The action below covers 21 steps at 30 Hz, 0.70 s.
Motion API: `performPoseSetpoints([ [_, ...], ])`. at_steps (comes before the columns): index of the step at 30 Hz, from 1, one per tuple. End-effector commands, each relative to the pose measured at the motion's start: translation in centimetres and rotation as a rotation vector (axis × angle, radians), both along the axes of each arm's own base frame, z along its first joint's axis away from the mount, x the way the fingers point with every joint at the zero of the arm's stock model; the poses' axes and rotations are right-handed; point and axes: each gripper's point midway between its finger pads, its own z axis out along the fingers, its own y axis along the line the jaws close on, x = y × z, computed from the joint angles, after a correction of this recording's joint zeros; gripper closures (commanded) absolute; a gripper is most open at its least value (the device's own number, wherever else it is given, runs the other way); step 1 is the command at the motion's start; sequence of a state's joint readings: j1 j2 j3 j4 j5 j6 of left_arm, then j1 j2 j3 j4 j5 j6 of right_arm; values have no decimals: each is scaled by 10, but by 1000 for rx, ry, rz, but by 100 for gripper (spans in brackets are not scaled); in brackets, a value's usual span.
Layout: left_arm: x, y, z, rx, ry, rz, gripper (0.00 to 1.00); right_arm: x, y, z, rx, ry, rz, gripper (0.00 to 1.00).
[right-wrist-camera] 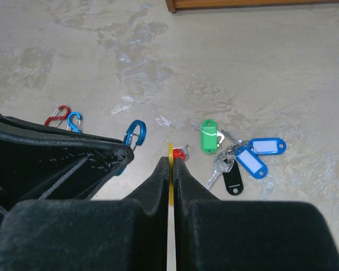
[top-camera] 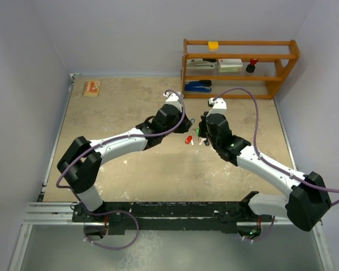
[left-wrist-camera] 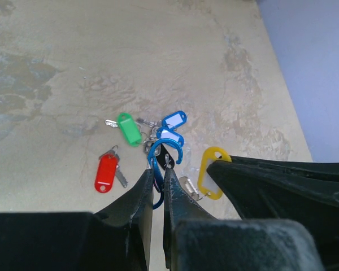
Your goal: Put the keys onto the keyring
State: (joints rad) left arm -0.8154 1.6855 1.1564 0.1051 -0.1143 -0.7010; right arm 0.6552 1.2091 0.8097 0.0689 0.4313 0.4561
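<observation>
My left gripper (left-wrist-camera: 160, 171) is shut on a blue carabiner keyring (left-wrist-camera: 165, 151), which also shows in the right wrist view (right-wrist-camera: 134, 134). My right gripper (right-wrist-camera: 170, 161) is shut on a yellow-tagged key, seen edge-on there and held just right of the keyring in the left wrist view (left-wrist-camera: 211, 172). On the table lie a red-tagged key (left-wrist-camera: 105, 173), a green-tagged key (left-wrist-camera: 128, 129), two blue-tagged keys (left-wrist-camera: 174, 119) and a black-tagged key (right-wrist-camera: 233, 178). In the top view the left gripper (top-camera: 183, 127) and the right gripper (top-camera: 201, 131) meet at the table's middle.
A wooden shelf (top-camera: 240, 68) with small items stands at the back right. An orange-patterned card (top-camera: 91, 88) lies at the back left. Two small oval clips, one red (right-wrist-camera: 56, 116) and one blue (right-wrist-camera: 74, 121), lie left of the grippers.
</observation>
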Motion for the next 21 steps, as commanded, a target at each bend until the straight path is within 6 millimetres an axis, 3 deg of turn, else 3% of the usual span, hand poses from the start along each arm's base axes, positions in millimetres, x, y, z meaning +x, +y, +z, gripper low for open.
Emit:
performPoseSetpoints([
  [1,4,-20,20,-52,-36,1,100,8,-3,19,47,-47,-60,100],
  [7,-4,-33,17,-47,-25,-17,100,8,-8,20,50,-50,-86,100],
  [21,-10,-40,8,-13,3,-28,100,5,-18,21,47,-61,-127,100],
])
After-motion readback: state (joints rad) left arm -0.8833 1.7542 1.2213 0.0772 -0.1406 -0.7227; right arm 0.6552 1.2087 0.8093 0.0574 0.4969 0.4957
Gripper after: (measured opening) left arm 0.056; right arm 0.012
